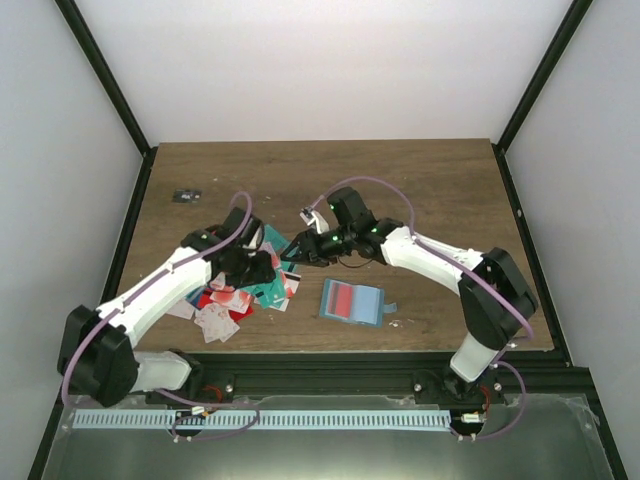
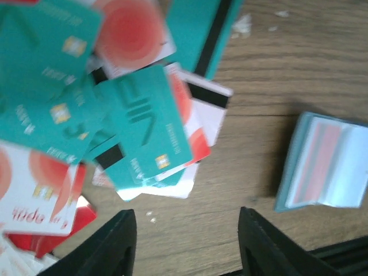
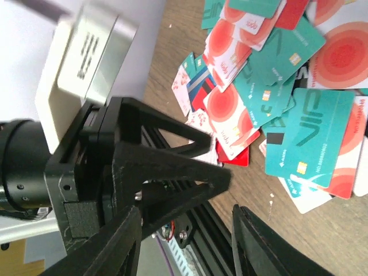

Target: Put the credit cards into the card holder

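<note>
You are at the picking step: both arms lean over the heap of credit cards (image 1: 238, 290), and neither has hold of one. Your left end effector (image 2: 184, 221) is spread wide with nothing between its fingers. It hangs well above the counter (image 2: 276, 75) at the pile's 5 o'clock edge, and a teal card with a chip lies closest to it. Your right end effector (image 3: 185, 214) is likewise wide apart and holding nothing. In its wrist view the left arm's black finger mount fills the space in front of it, so the two are close together (mind a knock).

The card holder (image 1: 352, 301) lies open and flat at 3 o'clock from the pile and apart from it, with what looks like a red card behind one clear pocket. By my reading most of the job is left to do, since many cards lie loose.

The next move calls for singling out the card that overlaps the others least. You then need a finger under its edge, because thin cards lie flat on wood, before carrying it toward 3 o'clock to a free slot.
</note>
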Tool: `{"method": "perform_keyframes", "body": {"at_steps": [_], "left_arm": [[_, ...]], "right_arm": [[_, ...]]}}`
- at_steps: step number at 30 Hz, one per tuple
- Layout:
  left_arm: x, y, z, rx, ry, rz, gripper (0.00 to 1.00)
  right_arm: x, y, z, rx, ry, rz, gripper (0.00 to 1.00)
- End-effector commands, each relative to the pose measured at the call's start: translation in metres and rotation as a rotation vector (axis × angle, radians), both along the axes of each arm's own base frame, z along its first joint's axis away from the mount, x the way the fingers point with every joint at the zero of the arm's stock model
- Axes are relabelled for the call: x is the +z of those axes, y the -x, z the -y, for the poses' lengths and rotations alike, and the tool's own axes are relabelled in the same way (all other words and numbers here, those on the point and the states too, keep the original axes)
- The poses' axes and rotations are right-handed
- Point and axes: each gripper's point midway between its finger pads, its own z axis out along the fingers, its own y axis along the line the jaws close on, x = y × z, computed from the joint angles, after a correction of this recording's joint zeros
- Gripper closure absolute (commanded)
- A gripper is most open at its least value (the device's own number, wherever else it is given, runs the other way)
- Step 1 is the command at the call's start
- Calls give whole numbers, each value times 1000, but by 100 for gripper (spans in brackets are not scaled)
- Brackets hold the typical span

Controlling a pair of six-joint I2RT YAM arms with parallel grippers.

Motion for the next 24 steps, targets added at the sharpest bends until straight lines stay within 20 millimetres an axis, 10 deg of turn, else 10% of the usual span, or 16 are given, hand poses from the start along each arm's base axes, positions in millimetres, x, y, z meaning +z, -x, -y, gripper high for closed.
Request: {"method": "perform_keyframes", "body": {"at_steps": [1,17,24], "left_arm": [[-13,14,-34,132,-47,-10,42],[-41,50,-148,702,-144,-51,1],[-69,55,-157,822,-68,-86,0]], "right_arm": [[-13,-12,-2,-31,39,-2,55],[-65,-9,-30,-26,97,-86,56],[-76,4,-18,-22,109,-96,56]]}}
